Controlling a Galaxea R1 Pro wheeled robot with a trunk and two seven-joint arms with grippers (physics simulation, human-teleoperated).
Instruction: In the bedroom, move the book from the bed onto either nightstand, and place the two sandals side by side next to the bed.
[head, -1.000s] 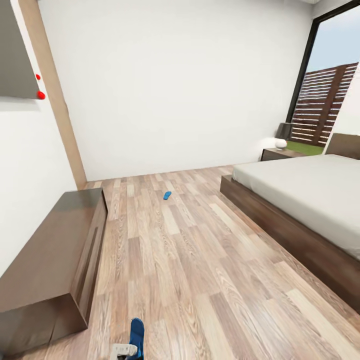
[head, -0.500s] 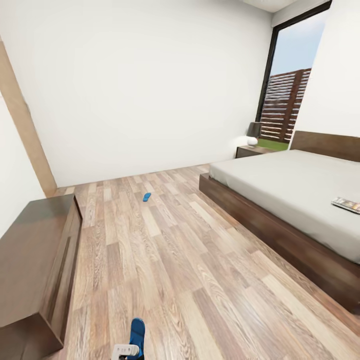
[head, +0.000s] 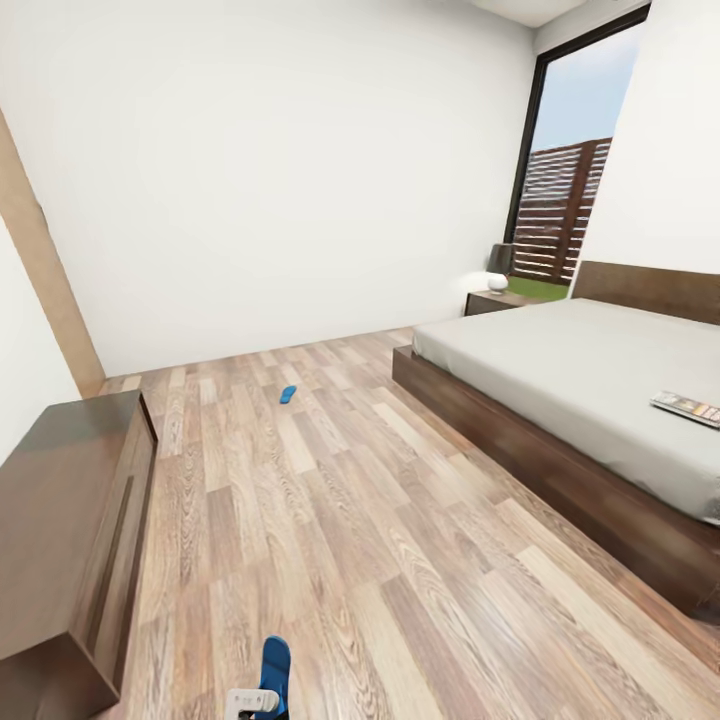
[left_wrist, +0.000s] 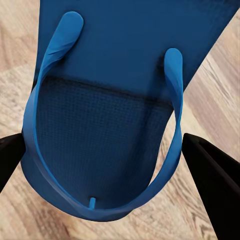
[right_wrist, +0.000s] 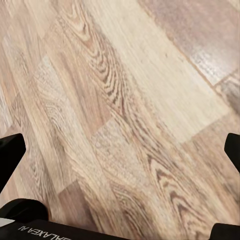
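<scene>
Left claw (left_wrist: 107, 150) clamped on one blue sandal (left_wrist: 115, 100), black fingertips (left_wrist: 212, 175) pressed at either side of its toe end, thin straps arching over the dark textured sole; from the head view, seen at the bottom edge as an upright blue shape (head: 274, 668) held above a white claw part. Right claw (right_wrist: 120, 150) spread wide apart, with black fingertips at opposite edges of its wrist view and bare wood-plank floor (right_wrist: 125, 100) between them. Second sandal (head: 288, 394) lying flat on the floor (head: 330, 520) far ahead, near the back white wall (head: 280, 170) and well apart from the bed. Bed (head: 560, 400) at the right, white mattress on a dark brown frame, brown headboard (head: 650, 288) against the wall. Book (head: 688, 408) resting flat on the mattress near the right edge of the head view, cover details too small to read. Nightstand (head: 497, 301) just beside the bed's head end, bearing a lamp (head: 499, 266) with dark shade and white base, in front of the tall dark-framed window (head: 570, 180). Low dark brown cabinet (head: 65, 530) along the left wall, with a light wooden door frame (head: 45, 270) beyond it.
</scene>
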